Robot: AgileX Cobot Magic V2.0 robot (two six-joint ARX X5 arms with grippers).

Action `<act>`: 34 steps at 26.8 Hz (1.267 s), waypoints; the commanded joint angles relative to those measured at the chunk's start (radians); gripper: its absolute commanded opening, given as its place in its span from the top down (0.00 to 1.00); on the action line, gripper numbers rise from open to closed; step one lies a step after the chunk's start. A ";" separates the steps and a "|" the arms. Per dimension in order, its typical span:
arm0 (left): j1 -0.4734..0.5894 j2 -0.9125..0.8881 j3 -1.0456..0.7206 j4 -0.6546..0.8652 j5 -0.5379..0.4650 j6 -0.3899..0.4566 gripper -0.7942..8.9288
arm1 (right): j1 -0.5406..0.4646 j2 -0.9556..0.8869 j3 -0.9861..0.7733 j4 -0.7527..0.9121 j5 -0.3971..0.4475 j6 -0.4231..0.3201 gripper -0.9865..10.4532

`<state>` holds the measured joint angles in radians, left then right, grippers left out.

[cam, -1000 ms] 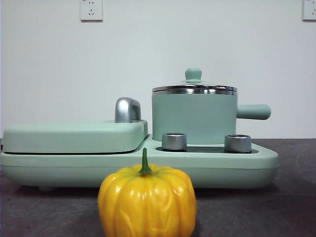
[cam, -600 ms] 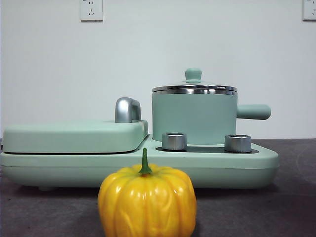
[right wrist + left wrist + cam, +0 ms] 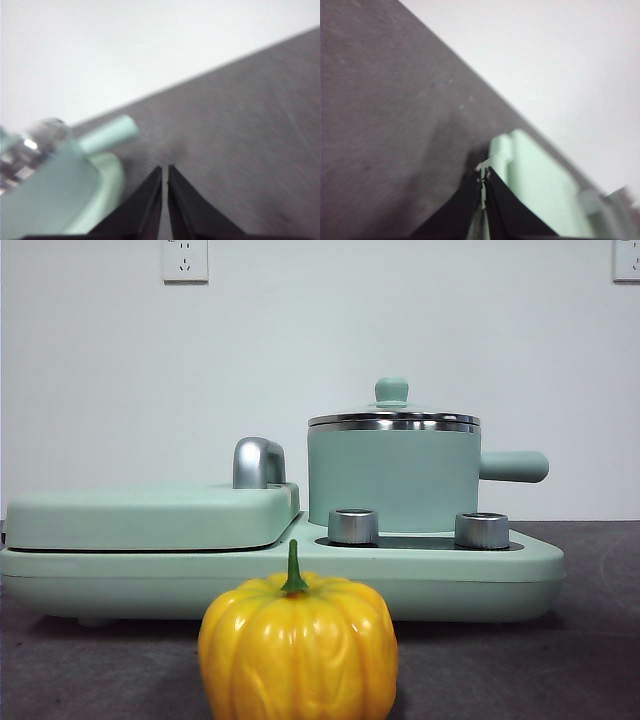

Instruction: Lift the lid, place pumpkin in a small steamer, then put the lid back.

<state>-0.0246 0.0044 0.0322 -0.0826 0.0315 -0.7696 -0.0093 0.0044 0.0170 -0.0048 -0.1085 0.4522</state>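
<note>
The yellow-orange pumpkin [image 3: 297,650] stands on the dark table at the front, before the appliance. Behind it the small steamer [image 3: 393,478], a mint-green pot with a side handle, sits on the right half of the appliance base, and the lid [image 3: 393,416] rests on its rim. Neither arm shows in the front view. My left gripper [image 3: 483,176] is shut with nothing in it, above the table by the base's corner. My right gripper [image 3: 165,172] is shut and empty too, off to the side of the steamer's handle [image 3: 107,134].
The wide mint-green appliance base [image 3: 280,575] fills the middle of the table, with a flat griddle cover [image 3: 150,515] and chrome handle [image 3: 257,462] on its left half and two silver knobs [image 3: 353,526] in front of the pot. A white wall stands behind.
</note>
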 commanded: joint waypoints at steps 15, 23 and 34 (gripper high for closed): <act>-0.003 0.078 0.337 -0.142 0.033 0.062 0.91 | 0.000 0.119 0.353 -0.157 -0.088 0.011 0.90; -0.003 0.267 0.560 -0.187 0.114 0.394 0.91 | 0.000 0.329 0.506 -0.169 -0.201 -0.154 0.90; -0.007 0.596 0.716 -0.167 0.365 0.566 0.91 | 0.001 0.589 0.697 -0.168 -0.374 -0.360 0.90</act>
<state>-0.0284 0.5835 0.7300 -0.2588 0.3817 -0.2520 -0.0093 0.5770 0.6956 -0.1780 -0.4713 0.1432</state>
